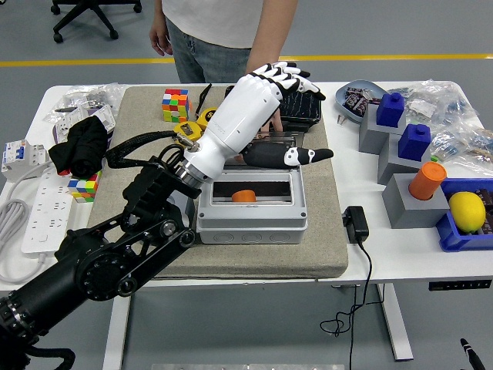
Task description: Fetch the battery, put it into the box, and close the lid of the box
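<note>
A grey box point(250, 225) stands on the tan mat with its top open. An orange battery point(243, 196) lies inside it. The box's lid point(288, 139) stands up behind it, mostly hidden by my hand. My left hand point(306, 116), white with black fingertips, hovers above the box's back edge with fingers spread and thumb pointing right, holding nothing. A person's arm point(273, 38) reaches down from the far side toward the lid; that hand is hidden behind mine. My right hand just shows at the bottom-right corner of the view.
Behind the box lie a black case point(304, 106), yellow tape measures point(185, 135) and a Rubik's cube point(175, 104). Black cloth point(79, 146) and a power strip point(42, 208) lie left. A black adapter point(354, 223), grey blocks, an orange cylinder point(427, 179) and a lemon point(467, 210) are at the right.
</note>
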`<action>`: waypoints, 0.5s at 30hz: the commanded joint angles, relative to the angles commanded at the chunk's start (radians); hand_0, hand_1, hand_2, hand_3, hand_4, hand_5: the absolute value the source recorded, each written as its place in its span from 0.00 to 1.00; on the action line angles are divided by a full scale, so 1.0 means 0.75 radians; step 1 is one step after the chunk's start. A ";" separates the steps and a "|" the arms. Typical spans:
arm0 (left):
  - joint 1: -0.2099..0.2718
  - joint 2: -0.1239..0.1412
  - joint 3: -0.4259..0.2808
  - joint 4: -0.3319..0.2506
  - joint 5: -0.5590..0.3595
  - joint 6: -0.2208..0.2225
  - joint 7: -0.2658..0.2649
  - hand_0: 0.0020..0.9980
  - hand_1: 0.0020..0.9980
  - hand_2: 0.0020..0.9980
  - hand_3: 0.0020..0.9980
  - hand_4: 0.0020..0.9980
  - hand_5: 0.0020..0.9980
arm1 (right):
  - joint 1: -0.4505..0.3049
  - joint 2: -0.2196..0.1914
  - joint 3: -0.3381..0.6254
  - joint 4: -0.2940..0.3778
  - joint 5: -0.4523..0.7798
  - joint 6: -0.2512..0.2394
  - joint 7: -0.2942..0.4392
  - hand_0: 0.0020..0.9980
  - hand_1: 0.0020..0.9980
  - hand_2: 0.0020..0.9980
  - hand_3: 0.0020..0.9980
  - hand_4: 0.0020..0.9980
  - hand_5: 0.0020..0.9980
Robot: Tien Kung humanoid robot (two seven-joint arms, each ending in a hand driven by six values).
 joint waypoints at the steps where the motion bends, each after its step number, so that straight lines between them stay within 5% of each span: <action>1: 0.001 0.000 -0.018 -0.012 0.011 -0.012 0.019 0.92 1.00 0.94 0.81 1.00 0.97 | 0.000 0.000 -0.001 0.000 0.000 0.000 0.000 0.96 0.85 0.79 0.80 1.00 1.00; 4: 0.010 -0.003 -0.063 -0.047 0.039 -0.047 0.097 0.92 1.00 0.94 0.81 1.00 0.97 | 0.000 0.000 0.001 0.000 -0.003 0.000 -0.001 0.96 0.85 0.79 0.80 1.00 1.00; 5: 0.011 -0.003 -0.070 -0.055 0.050 -0.057 0.123 1.00 1.00 1.00 0.95 1.00 1.00 | -0.001 0.000 0.001 0.000 -0.003 0.000 -0.001 0.96 0.85 0.79 0.81 1.00 1.00; 15: 0.014 0.008 -0.109 -0.085 0.276 -0.372 0.623 1.00 1.00 1.00 1.00 1.00 1.00 | -0.002 -0.001 0.001 0.000 -0.005 0.000 -0.002 0.96 0.85 0.79 0.81 1.00 1.00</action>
